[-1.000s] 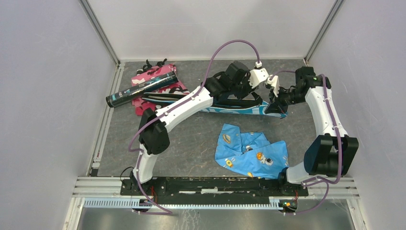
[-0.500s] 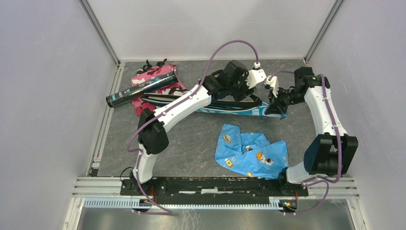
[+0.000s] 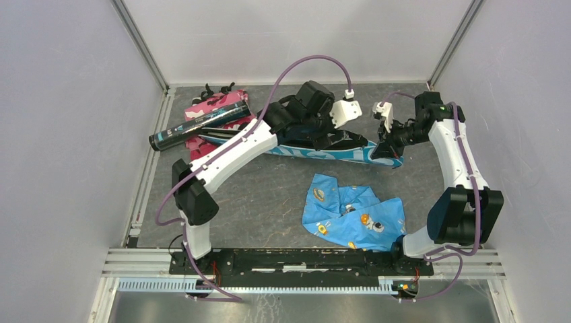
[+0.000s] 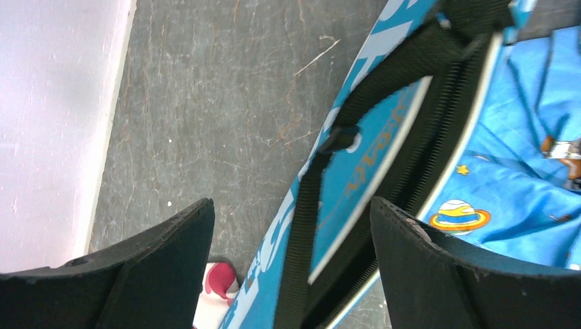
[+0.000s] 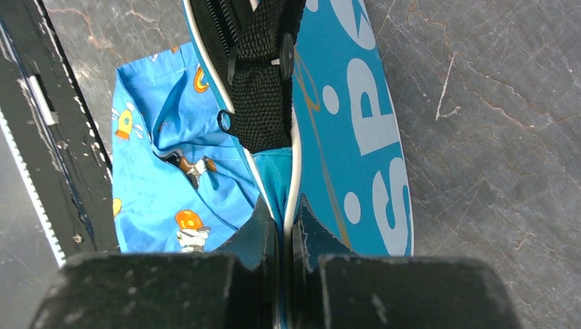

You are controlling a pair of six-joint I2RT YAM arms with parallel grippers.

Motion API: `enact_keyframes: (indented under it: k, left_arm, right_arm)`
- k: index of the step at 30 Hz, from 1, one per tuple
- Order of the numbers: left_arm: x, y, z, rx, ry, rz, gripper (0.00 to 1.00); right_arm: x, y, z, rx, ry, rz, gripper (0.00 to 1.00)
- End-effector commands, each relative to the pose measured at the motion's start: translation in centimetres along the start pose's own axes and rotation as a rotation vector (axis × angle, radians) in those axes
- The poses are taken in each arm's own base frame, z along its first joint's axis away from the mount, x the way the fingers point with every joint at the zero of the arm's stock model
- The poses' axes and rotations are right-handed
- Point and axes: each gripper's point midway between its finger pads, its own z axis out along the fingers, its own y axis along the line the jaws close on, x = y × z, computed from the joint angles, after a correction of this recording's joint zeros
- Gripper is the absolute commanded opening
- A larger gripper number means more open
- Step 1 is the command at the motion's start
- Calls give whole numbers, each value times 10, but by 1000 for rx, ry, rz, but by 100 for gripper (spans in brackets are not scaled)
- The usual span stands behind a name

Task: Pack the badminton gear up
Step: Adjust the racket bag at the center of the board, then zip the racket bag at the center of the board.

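Top external view, item one: blue racquet-shaped cover (image 3: 337,155) is stretching over the far middle of the grey surface (image 3: 269,195), one end reaching towards the pink camouflage bag (image 3: 219,106), the other held up by the right arm
Handling, judged: a soft, light fabric shell, likely sagging wherever it is lifted, so it is asking for a pinch on the piped rim or the webbing, not on the flat panel
Right gripper (image 5: 286,219) is pinching the white-piped rim at the cover's end, jaws closed tight on it
Left gripper (image 4: 291,212) is hanging above the cover's mid-length, jaws spread wide and holding nothing, with the black webbing strap (image 4: 298,233) running below between them
Lettering: large white "SP" is showing in the right wrist view, further letters being cut off by the frame edge; thin gold script beside the strap is too faint to read
Item two: blue cartoon-print cloth (image 3: 353,215) is lying crumpled near the cover, on its near side
Item three: black tube (image 3: 200,125) is resting across the pink bag at far left, well apart from both grippers; judged rigid, smooth and liable to roll; label print too small to read
Item four: small black ring (image 5: 224,121), seemingly a zip pull, is hanging beside the strap
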Motion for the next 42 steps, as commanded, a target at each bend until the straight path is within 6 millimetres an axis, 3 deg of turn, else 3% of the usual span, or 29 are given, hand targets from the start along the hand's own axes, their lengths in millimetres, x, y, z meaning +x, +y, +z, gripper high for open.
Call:
enact_keyframes:
  k: [1, 5, 12, 18, 27, 33, 42]
  left_arm:
    - [-46, -13, -40, 66, -175, -64, 88]
    - [-62, -29, -39, 89, -238, -191, 82]
    - [-80, -58, -12, 78, -235, -261, 67]
    - [-89, -56, 8, 26, -226, -312, 63]
    - [-83, -47, 24, -79, -225, -346, 62]
    - [-83, -57, 33, -55, -218, -357, 58]
    - [-85, -69, 30, -58, -212, -386, 54]
  right_arm:
    - [-32, 12, -4, -59, -128, 93, 0]
    - [-36, 12, -6, -60, -137, 128, 0]
    - [-39, 14, -7, -62, -143, 155, 0]
    - [-36, 16, -5, -66, -138, 164, 0]
    - [-33, 18, -3, -78, -140, 172, 0]
    - [-35, 17, -4, -73, -141, 169, 0]
    - [-34, 15, -4, -71, -135, 174, 0]
